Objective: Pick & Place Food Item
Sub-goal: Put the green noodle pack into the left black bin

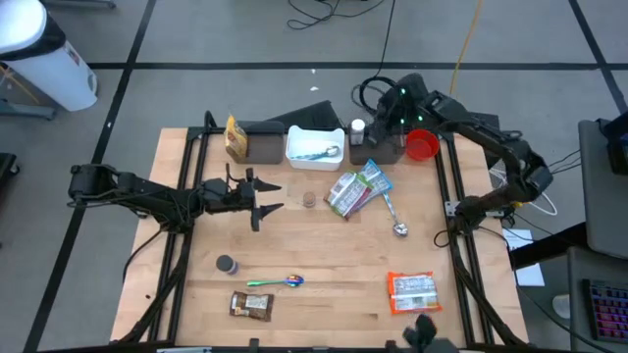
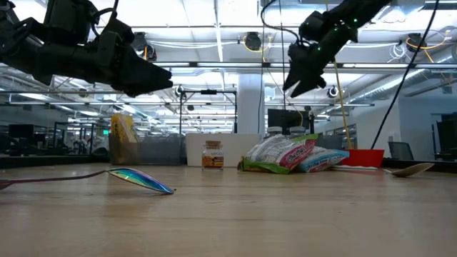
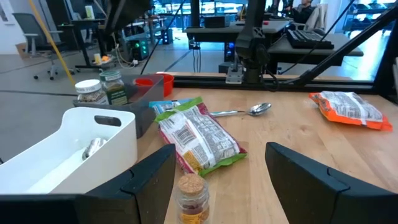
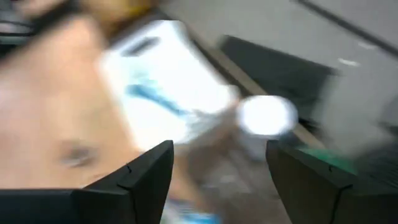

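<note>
A green-and-white snack bag (image 1: 345, 192) and a blue bag (image 1: 374, 180) lie flat at the table's middle back; the snack bag also shows in the left wrist view (image 3: 198, 137). A small spice jar (image 1: 309, 199) stands upright just left of them. My left gripper (image 1: 273, 196) hovers open and empty above the table, left of the jar (image 3: 193, 198), pointing toward the bags. My right gripper (image 1: 383, 120) is open and empty, up in the air over the dark tray (image 1: 378, 149) at the back. Its wrist view is blurred.
A white bin (image 1: 314, 145), a yellow bag (image 1: 235, 137), a red cup (image 1: 423, 147) and jars (image 3: 102, 90) line the back. A metal spoon (image 1: 392, 216), an orange bag (image 1: 413, 291), a brown bar (image 1: 250, 305), an iridescent spoon (image 1: 277, 282) and a grey round thing (image 1: 227, 264) lie nearer.
</note>
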